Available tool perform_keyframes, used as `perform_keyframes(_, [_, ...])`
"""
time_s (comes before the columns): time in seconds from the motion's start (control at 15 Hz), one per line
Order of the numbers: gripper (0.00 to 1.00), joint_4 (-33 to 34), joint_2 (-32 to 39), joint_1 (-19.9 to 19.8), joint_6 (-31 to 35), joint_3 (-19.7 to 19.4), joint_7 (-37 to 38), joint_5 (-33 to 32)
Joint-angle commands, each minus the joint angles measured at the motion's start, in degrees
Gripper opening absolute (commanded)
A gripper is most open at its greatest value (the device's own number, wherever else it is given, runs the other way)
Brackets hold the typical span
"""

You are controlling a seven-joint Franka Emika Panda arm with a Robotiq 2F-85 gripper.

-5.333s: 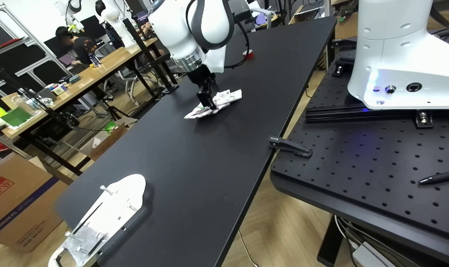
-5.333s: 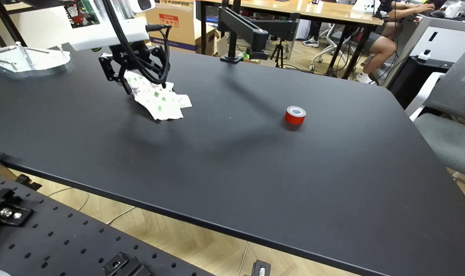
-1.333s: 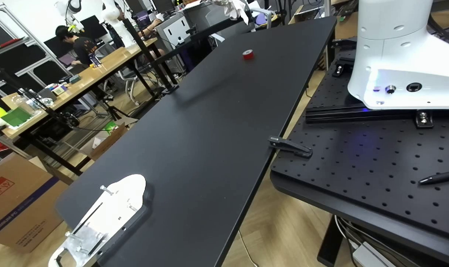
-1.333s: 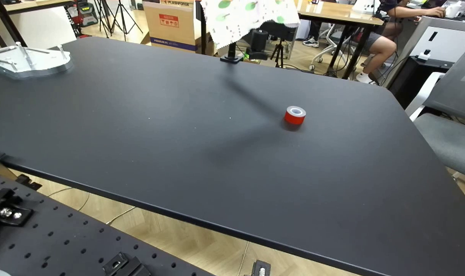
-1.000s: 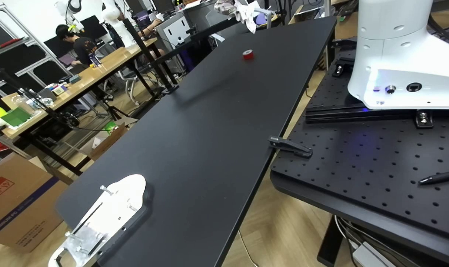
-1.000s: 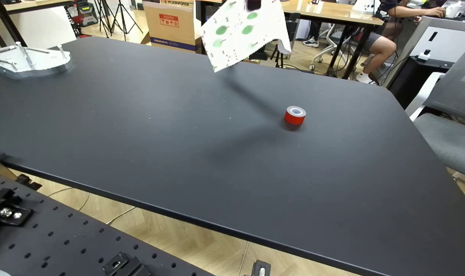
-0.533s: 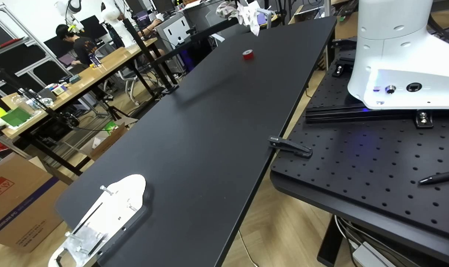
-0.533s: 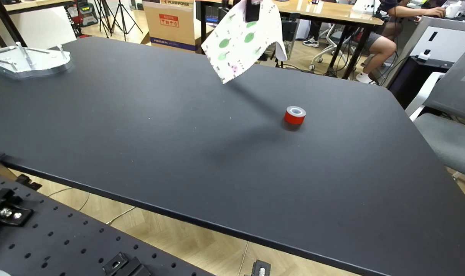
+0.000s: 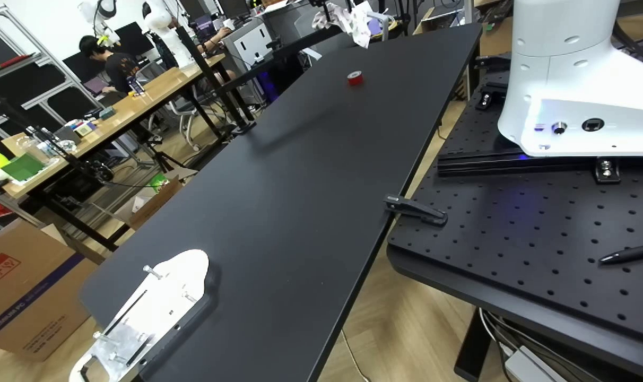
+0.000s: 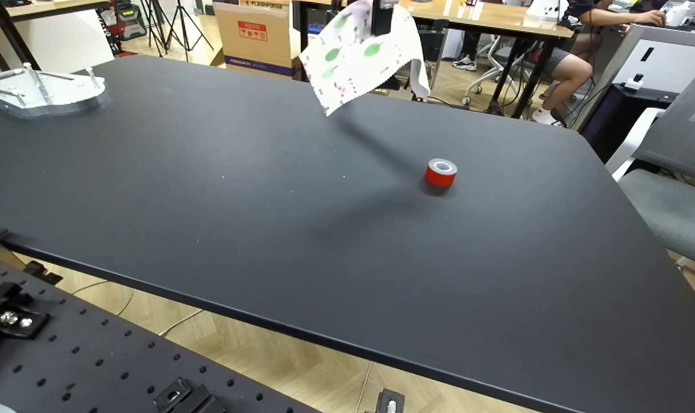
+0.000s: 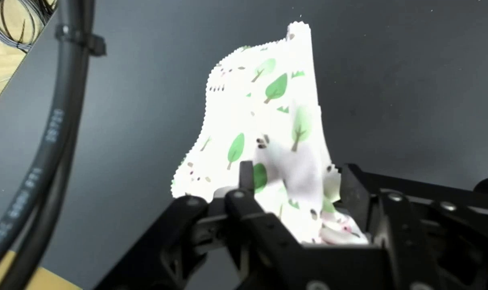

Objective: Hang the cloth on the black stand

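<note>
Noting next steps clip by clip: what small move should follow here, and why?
Probably opening the gripper further to release the cloth. In the wrist view its fingers stand apart with cloth between them, and in both exterior views the cloth hangs at the black stand, so it looks ready to let go. Whether the stand fully carries it is hidden, so I'd open gently.

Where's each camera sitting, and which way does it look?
Wrist view: sits on the robot's wrist, looking down past the gripper at the cloth; black cables show too.
An exterior view: near the robot's white base, looking along the table; the base and a bit of gripper show.
An exterior view: from the pegboard side, looking across the table; a gripper finger shows at the top.
Both exterior views share the cloth, red roll and pegged plate.
</note>
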Motion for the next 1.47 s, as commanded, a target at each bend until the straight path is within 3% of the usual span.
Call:
perform_keyframes(0.0, [0.89, -0.45, -2.93, 0.9, -1.07, 0.95, -0.1, 0.17])
perform_keyframes(0.13, [0.99, -0.88, -4.38, 1.38, -0.93, 1.78, -0.14, -0.04])
perform_keyframes(0.67, [1.0, -2.51, -7.47, 2.21, -0.91, 4.35, -1.62, -0.94])
perform_keyframes(0.93, [1.0, -2.19, -7.61, 4.95, -9.96, 3.11, -14.66, 1.63])
perform_keyframes(1.27, [1.0, -0.1, -7.45, 6.09, -20.65, 1.36, -30.25, -0.16])
perform_keyframes(1.33, [1.0, -1.59, -6.74, 5.46, -16.9, 2.05, -25.66, 0.15])
perform_keyframes(1.4, [1.0, -1.3, -6.88, 5.57, -18.2, 1.74, -27.94, 0.14])
